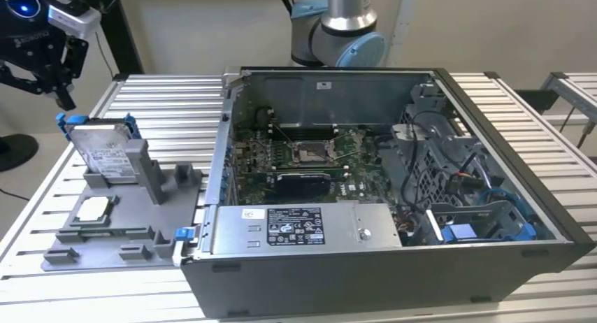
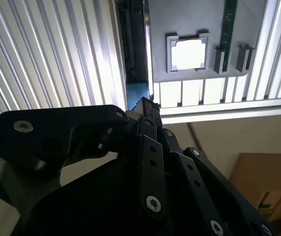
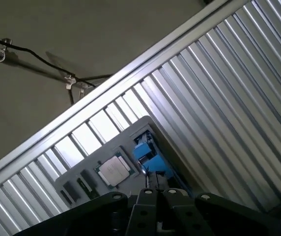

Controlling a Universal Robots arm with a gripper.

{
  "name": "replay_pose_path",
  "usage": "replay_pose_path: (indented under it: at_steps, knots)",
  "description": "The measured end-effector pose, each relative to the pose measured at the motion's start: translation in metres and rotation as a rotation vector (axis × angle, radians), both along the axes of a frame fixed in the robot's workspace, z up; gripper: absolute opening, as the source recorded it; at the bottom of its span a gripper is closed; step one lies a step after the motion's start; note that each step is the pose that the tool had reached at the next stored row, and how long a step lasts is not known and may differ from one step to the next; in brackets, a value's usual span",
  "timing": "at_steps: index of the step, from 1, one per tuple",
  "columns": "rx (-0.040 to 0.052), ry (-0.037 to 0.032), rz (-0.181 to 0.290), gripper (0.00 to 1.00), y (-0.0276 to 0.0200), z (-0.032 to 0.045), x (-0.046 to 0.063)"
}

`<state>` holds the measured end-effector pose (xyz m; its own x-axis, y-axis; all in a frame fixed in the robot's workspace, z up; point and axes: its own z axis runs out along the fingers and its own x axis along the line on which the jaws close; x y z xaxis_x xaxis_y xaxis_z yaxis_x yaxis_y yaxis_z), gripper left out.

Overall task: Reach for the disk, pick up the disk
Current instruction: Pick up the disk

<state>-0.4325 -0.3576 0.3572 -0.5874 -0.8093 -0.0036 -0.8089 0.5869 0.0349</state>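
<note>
Reach | black gripper (image 1: pixel 42 85) hovering upper left in exterior view, grip state unclear | flat silver blue-bracketed metal disk (image 1: pixel 101 149) leaning below | advice: aligning squarely over its top edge.

Lower end of the disk (image 1: pixel 101 149) hidden in a slot of the gray holder (image 1: pixel 94 249), behind its post. Above the holder's far end, the gripper (image 1: pixel 39 92) is cut by the exterior view's left edge. In the holder, the chip (image 2: pixel 187 53) glares white in the second wrist view; surface unreadable.
</note>
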Motion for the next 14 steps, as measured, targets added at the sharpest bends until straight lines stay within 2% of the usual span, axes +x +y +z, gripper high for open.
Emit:
replay_pose_path:
  at_steps: [6, 14]
  knots:
    - [0.0001, -0.0087, 0.108, 0.0, 0.0, -0.0014, -0.0001]
    - [0.0008, -0.0095, 0.244, 0.0, 0.0, -0.0019, -0.0001]
